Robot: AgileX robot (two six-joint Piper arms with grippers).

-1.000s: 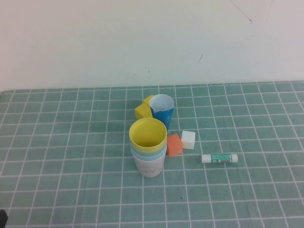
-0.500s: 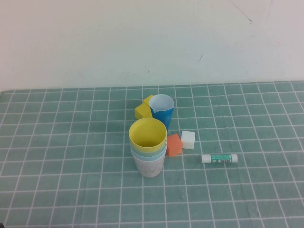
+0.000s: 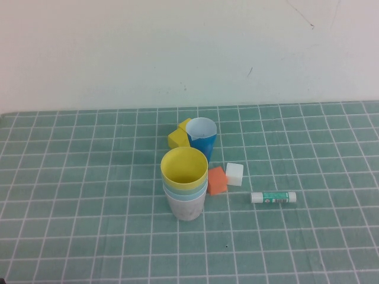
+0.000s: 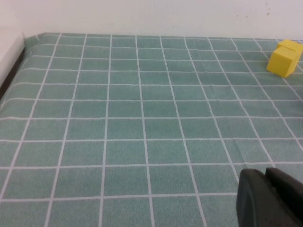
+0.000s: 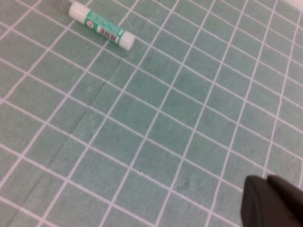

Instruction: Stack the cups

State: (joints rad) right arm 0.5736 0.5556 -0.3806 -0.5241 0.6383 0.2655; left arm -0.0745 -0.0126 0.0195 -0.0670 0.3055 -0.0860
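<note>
Three cups stand nested near the table's middle in the high view: a yellow cup (image 3: 184, 166) on top, a pale green one (image 3: 187, 193) under it and a pale pink one (image 3: 188, 207) at the bottom. Just behind them a blue cup (image 3: 202, 141) stands alone, upright. Neither arm shows in the high view. My left gripper (image 4: 265, 173) is shut and empty, well above bare mat far to the left of the cups. My right gripper (image 5: 266, 179) is also shut and empty, over the mat some way from the glue stick.
A yellow cube (image 3: 177, 138) (image 4: 284, 57) touches the blue cup's left side. An orange cube (image 3: 217, 180) and a white cube (image 3: 234, 174) lie right of the stack. A glue stick (image 3: 273, 197) (image 5: 102, 25) lies further right. A green gridded mat (image 3: 89, 195) covers the table.
A dark piece of the left arm at the high view's lower left corner has slid almost out of the picture. The cups and cubes have not moved.
</note>
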